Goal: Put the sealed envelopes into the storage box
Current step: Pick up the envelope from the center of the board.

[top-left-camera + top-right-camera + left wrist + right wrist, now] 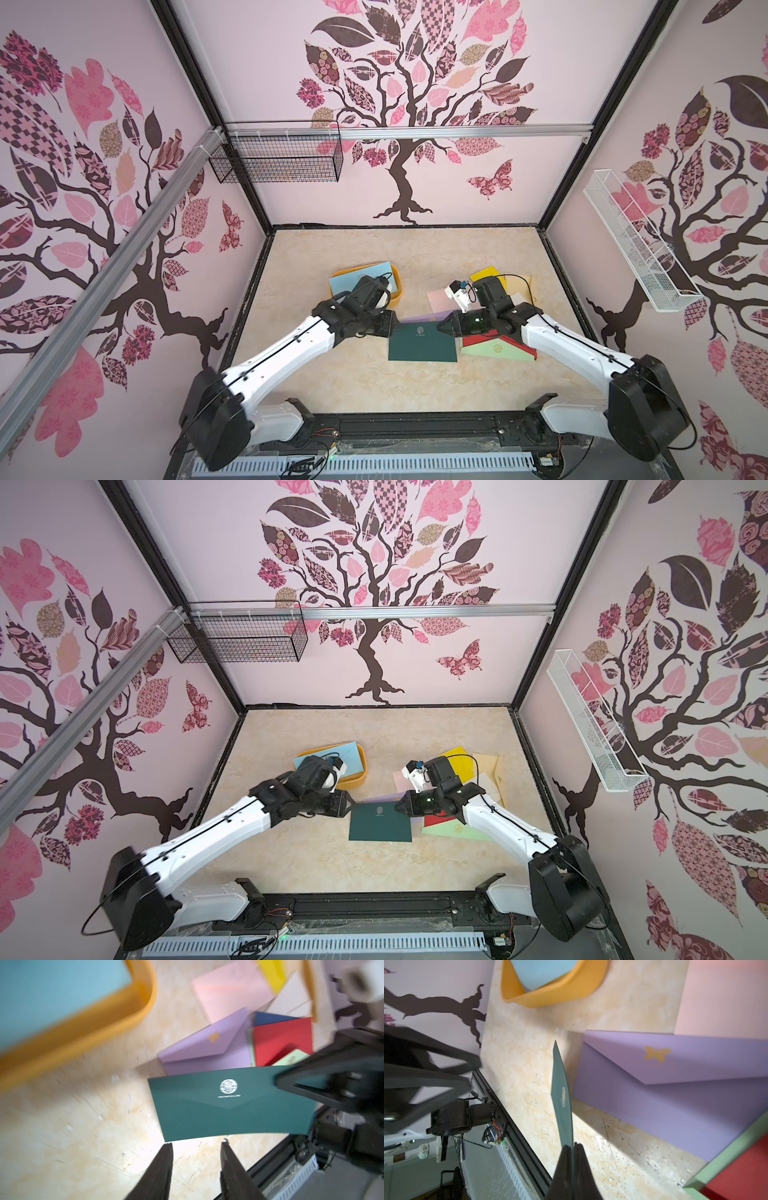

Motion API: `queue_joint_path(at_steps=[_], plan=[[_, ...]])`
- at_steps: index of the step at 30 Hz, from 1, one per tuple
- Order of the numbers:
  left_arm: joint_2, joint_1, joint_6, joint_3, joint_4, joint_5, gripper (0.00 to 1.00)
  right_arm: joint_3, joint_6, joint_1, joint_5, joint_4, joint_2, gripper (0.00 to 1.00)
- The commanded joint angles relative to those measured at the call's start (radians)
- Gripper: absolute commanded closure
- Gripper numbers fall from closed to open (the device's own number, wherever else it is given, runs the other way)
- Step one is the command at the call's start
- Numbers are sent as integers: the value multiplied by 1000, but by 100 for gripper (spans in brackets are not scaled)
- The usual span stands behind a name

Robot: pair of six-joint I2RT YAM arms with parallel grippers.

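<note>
A: Green envelope (228, 1105)?
B: Pinched at one end by right gripper (573, 1145), clamped tight.
A: Left gripper (196, 1144)?
B: Parted, empty, just short of the opposite end.
A: Box (560, 995)?
B: Just beyond left gripper, holding light blue envelope (542, 972); other envelopes (207, 1047) heaped near green one.

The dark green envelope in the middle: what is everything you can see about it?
The dark green envelope is flat, matte paper, with a closed pointed flap, a round silvery emblem and tiny print too blurred to read. The right gripper is shut on one short edge, holding it roughly level and slightly bowed, seemingly above the table. The left gripper is open near a far corner, not touching.
</note>
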Motion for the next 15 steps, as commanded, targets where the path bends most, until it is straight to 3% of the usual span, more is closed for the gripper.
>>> queue_joint_path(at_steps=[1, 3, 7, 10, 15], plan=[[-61, 10, 231, 176, -221, -27, 38, 89, -121, 15, -87, -15, -63, 100], [-65, 11, 360, 276, -311, -6, 32, 121, -162, 28, -126, -6, -74, 100], [-82, 9, 637, 341, -410, 112, 26, 163, -301, 78, -241, 5, -88, 100], [-82, 8, 764, 376, -449, 103, 22, 170, -453, 138, -272, -6, -124, 100], [-1, -37, 887, 442, -564, 99, 23, 137, -525, 144, -325, 38, -189, 100]])
